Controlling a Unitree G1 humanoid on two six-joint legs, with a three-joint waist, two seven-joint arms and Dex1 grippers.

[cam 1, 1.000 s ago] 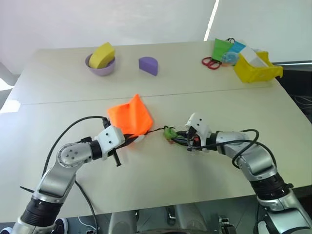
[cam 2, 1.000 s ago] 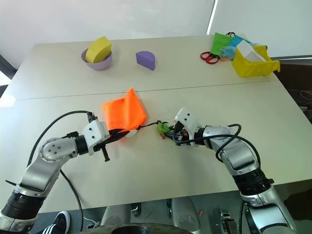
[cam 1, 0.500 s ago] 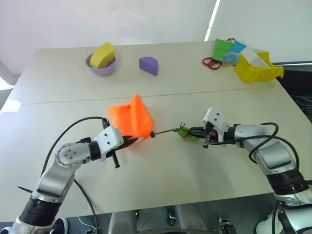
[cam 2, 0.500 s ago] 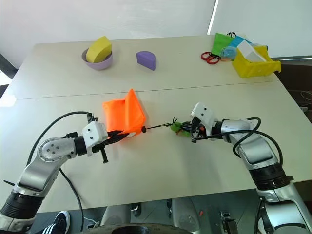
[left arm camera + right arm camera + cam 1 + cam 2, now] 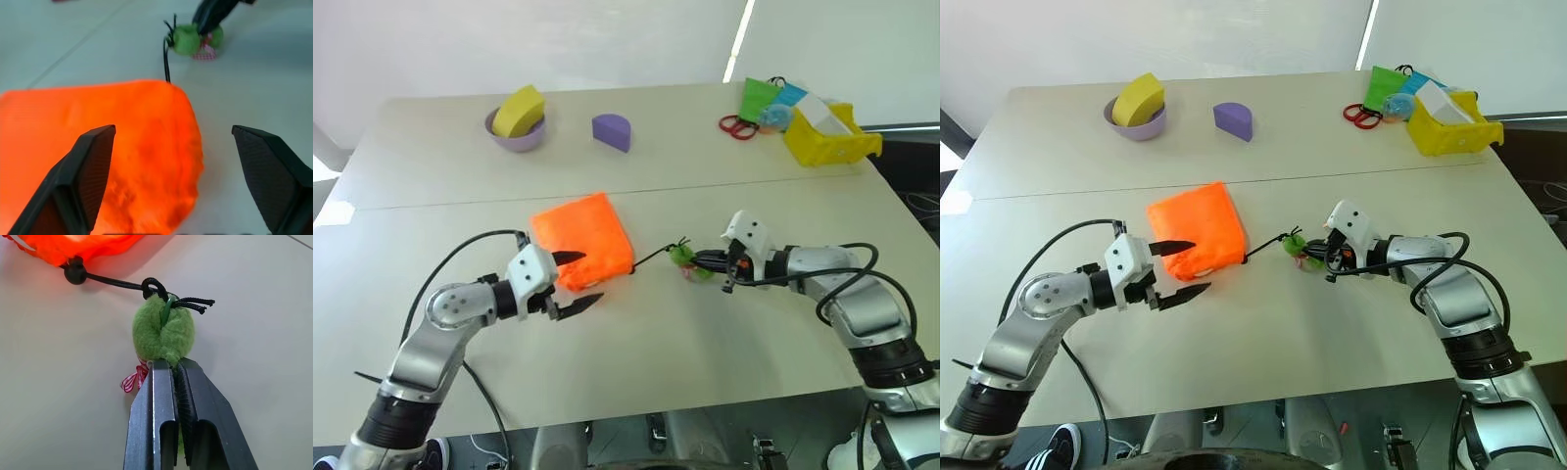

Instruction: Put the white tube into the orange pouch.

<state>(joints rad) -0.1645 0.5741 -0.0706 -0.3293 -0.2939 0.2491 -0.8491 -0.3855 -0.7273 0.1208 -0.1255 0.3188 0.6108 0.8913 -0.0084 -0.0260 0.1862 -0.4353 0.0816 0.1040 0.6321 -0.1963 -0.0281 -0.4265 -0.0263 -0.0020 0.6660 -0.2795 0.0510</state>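
A: Status, biggest first?

B: One bench point(image 5: 724, 323). One orange pouch point(image 5: 584, 242) lying flat mid-bench, mouth still wide; a bit of white visible at the mouth, so tube judged to be inside. Task looks near done.

A: Hands?

B: Two. Left hand point(image 5: 570, 281) fingers apart, just beside pouch, holding nothing. Right hand point(image 5: 705, 260) clamped on the one fuzzy green charm point(image 5: 164, 334) at the end of one black cord point(image 5: 111, 282).

Orange pouch point(image 5: 583, 239) lies flat, mouth still wide.

orange pouch point(image 5: 98, 147) (cut off at edge)
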